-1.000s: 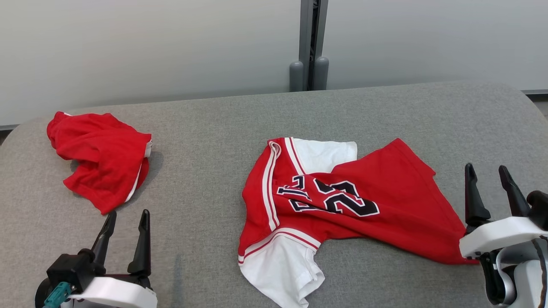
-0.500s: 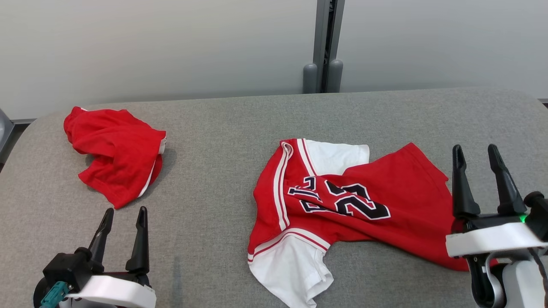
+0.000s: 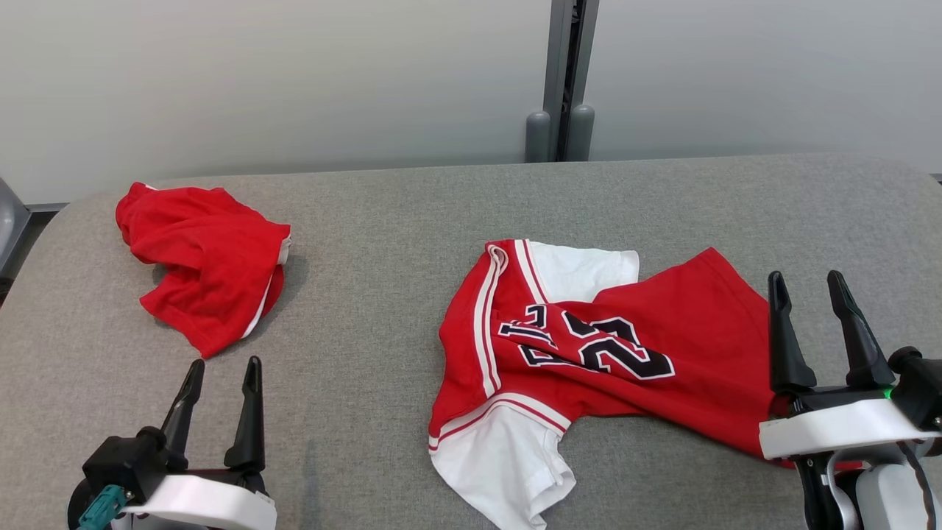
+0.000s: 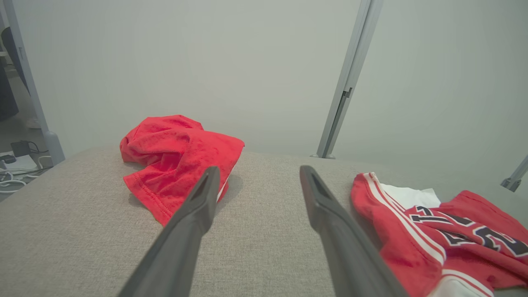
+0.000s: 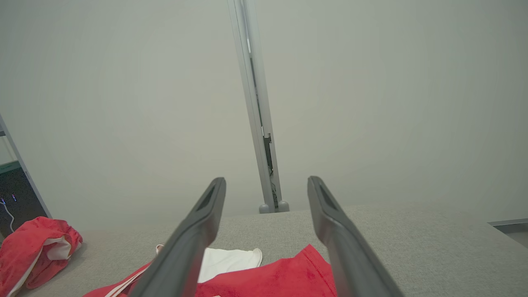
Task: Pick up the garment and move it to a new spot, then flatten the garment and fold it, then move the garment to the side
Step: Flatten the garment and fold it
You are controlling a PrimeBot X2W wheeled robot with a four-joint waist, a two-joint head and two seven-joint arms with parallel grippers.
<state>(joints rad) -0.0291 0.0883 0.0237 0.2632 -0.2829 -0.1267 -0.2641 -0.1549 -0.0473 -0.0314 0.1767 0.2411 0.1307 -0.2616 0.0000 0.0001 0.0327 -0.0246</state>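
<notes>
On the far left of the grey desk [image 3: 383,213] there's a crumpled red bundle [image 3: 206,269]. Just near of it the left gripper [image 3: 225,362] hovers with its fingers apart, holding nothing. Middle-right lies the jersey [image 3: 589,346], red with white sleeves and dark numbers, rumpled rather than flat, one sleeve pointing at the near edge. At its right end is the right gripper [image 3: 804,278], overlapping the hem in the head view, fingers spread too, nothing between them.
</notes>
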